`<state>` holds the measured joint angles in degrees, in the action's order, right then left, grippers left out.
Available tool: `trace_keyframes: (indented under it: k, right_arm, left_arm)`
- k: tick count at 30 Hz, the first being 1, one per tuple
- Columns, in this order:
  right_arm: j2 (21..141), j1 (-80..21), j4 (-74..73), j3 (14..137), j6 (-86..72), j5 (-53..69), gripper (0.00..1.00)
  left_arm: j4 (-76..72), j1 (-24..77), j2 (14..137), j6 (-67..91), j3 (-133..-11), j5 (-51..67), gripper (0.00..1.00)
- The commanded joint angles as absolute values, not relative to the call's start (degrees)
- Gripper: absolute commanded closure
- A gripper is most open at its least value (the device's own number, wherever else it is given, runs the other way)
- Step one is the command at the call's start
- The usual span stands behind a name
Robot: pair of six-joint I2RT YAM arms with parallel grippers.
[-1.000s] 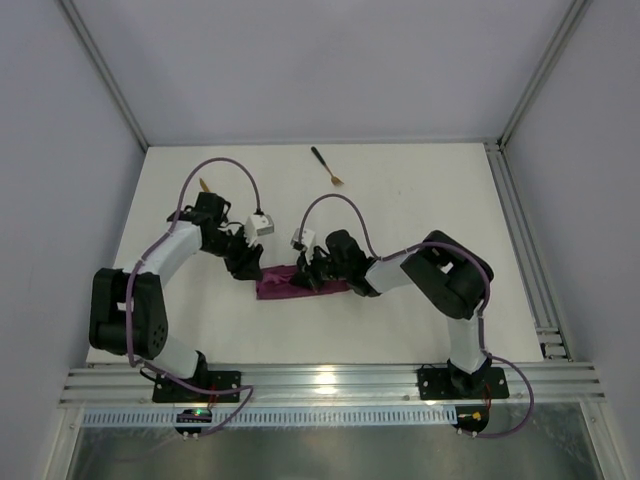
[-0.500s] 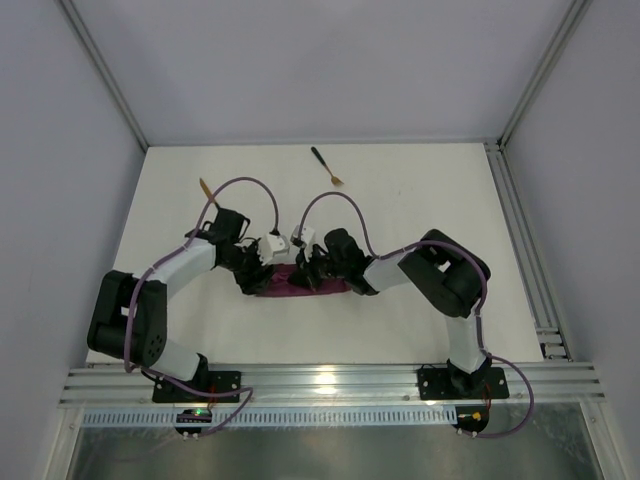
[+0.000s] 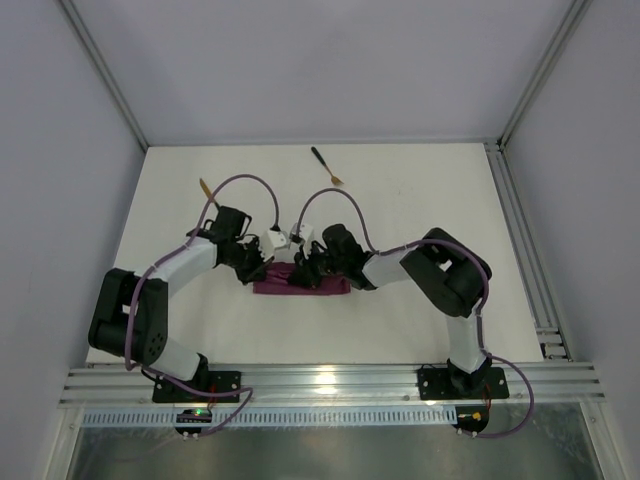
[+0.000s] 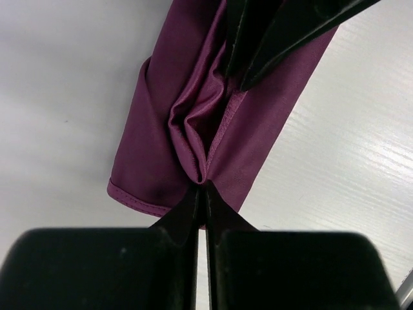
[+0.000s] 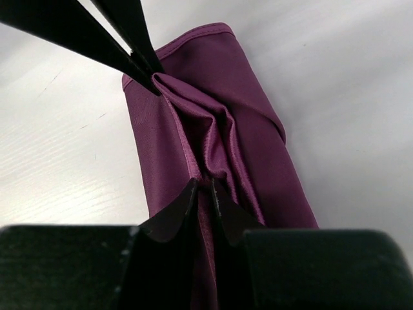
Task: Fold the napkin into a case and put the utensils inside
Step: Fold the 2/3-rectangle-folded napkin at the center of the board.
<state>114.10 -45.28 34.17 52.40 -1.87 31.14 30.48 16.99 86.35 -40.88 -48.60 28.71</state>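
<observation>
The magenta napkin [image 3: 322,287] lies folded into a narrow strip in the middle of the table. My left gripper [image 3: 268,267] is at its left end, and in the left wrist view its tips [image 4: 202,187] are shut on a pinched ridge of the top layer [image 4: 193,139]. From the right, my right gripper [image 3: 306,270] meets the same ridge; its jaws [image 5: 205,186] stand slightly apart with a fold of cloth [image 5: 213,139] between them. The fork [image 3: 328,168] lies at the far middle. The knife [image 3: 205,187] lies at the far left, partly behind the left arm's cable.
White walls and metal frame posts close in the table at the back and sides. A rail [image 3: 525,240] runs along the right edge. Both arms' elbows and cables [image 3: 240,185] arch over the table around the napkin.
My left gripper moved down onto the napkin's left end and closed on its top fold. The right gripper stayed on the cloth, its jaws eased slightly apart.
</observation>
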Motion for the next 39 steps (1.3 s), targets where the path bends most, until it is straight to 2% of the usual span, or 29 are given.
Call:
trace_keyframes:
  k: [1,3,7,9,15,31,39]
  right_arm:
    - [110.0,-45.4,27.8,57.1,0.6,32.8,0.79]
    - [107.9,-45.2,24.6,59.1,1.5,33.4,0.75]
    - [107.8,-42.1,23.2,62.4,-2.1,37.1,0.76]
    - [110.1,-41.3,20.8,64.0,-3.7,36.7,0.85]
    - [117.9,-40.9,13.9,71.3,-6.1,35.1,0.96]
    - [121.4,-40.9,6.2,71.5,-7.6,35.3,0.96]
    - [121.9,-40.9,3.1,73.6,-4.3,37.2,0.96]
  left_arm:
    - [30.6,17.1,86.9,-39.0,-51.2,30.2,1.0]
    - [31.3,16.4,87.5,-38.3,-51.9,31.5,1.0]
    - [32.1,15.6,88.0,-36.7,-53.0,33.9,1.0]
    - [31.6,15.1,88.0,-36.5,-53.0,34.4,1.0]
    - [32.3,14.7,88.8,-36.3,-54.0,35.5,1.0]
    - [29.2,8.7,91.9,-31.0,-55.3,45.8,1.0]
    - [25.9,7.6,95.9,-28.1,-56.4,46.1,1.0]
